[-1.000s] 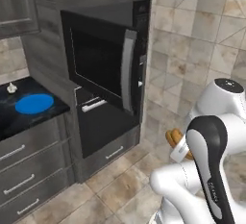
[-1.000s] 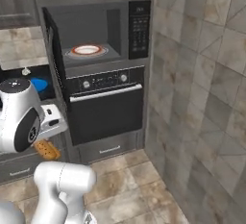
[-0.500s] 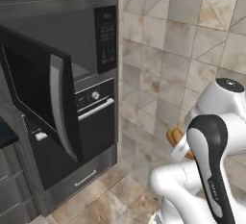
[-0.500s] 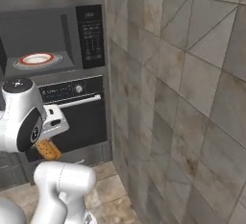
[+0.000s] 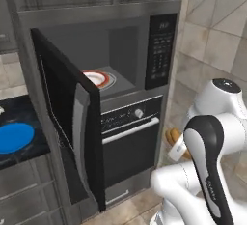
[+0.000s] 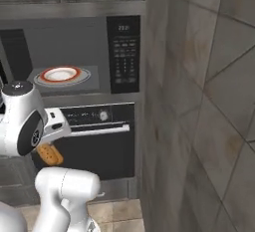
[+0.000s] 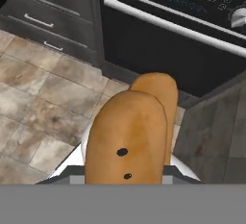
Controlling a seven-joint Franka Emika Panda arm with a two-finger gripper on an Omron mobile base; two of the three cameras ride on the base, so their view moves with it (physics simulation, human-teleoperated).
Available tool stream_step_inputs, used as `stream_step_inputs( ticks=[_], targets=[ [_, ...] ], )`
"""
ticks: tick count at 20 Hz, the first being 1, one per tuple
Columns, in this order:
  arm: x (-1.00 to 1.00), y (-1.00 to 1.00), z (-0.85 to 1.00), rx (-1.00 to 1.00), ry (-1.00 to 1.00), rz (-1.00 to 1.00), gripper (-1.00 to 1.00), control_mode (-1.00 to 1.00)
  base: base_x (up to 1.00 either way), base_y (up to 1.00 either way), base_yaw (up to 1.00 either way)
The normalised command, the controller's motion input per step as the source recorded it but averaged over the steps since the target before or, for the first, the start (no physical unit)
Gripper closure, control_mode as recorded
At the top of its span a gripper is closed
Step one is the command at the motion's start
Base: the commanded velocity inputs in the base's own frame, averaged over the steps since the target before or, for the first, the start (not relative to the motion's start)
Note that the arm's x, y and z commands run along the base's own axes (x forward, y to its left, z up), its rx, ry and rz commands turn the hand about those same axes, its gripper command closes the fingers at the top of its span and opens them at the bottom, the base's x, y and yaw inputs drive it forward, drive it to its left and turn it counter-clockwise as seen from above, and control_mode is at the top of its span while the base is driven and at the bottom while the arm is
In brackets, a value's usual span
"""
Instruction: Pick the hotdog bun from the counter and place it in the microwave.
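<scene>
The golden-orange hotdog bun (image 7: pixel 129 131) is held in my gripper (image 7: pixel 127 172), which is shut on it; the bun covers the fingertips in the hand view. In the base views the bun (image 5: pixel 171 137) (image 6: pixel 49 153) hangs low beside my arm, in front of the oven and below the microwave. The gripper (image 5: pixel 176 145) (image 6: pixel 48 149) points down at the floor. The microwave (image 5: pixel 123 50) (image 6: pixel 74 52) stands open, its black door (image 5: pixel 72 122) swung out to the left. A slice of the black counter (image 5: pixel 21 110) shows at far left.
A red-rimmed white plate (image 5: pixel 96 78) (image 6: pixel 61 73) lies on the microwave's turntable. Under it is the oven (image 5: pixel 130 137) (image 6: pixel 97 131) (image 7: pixel 182 31) with a long bar handle. A blue plate (image 5: pixel 13 138) lies on the counter. A tiled wall (image 6: pixel 199 106) stands close on the right.
The whole picture has shifted as the base drove: the microwave and oven have slid across both base views. The bun stays in the shut gripper, at the same spot beside the arm.
</scene>
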Motion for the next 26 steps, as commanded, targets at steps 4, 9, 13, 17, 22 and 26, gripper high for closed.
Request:
stream_step_inputs(
  ticks=[4, 9, 13, 17, 22, 26],
  targets=[
    [0.00, 0.00, 0.00, 0.00, 0.00, 0.00, 1.00, 1.00, 0.45, -0.53, 0.48],
    [0.00, 0.00, 0.00, 0.00, 0.00, 0.00, 1.00, 1.00, 0.77, -0.17, 0.34],
    [0.00, 0.00, 0.00, 0.00, 0.00, 0.00, 1.00, 1.00, 0.86, 0.01, 0.20],
    [0.00, 0.00, 0.00, 0.00, 0.00, 0.00, 1.00, 1.00, 0.35, 0.00, 0.12],
    [0.00, 0.00, 0.00, 0.00, 0.00, 0.00, 1.00, 1.00, 0.05, 0.00, 0.09],
    [0.09, 0.08, 0.00, 0.00, -0.01, 0.00, 1.00, -1.00, -0.04, 0.00, 0.03]
  ],
)
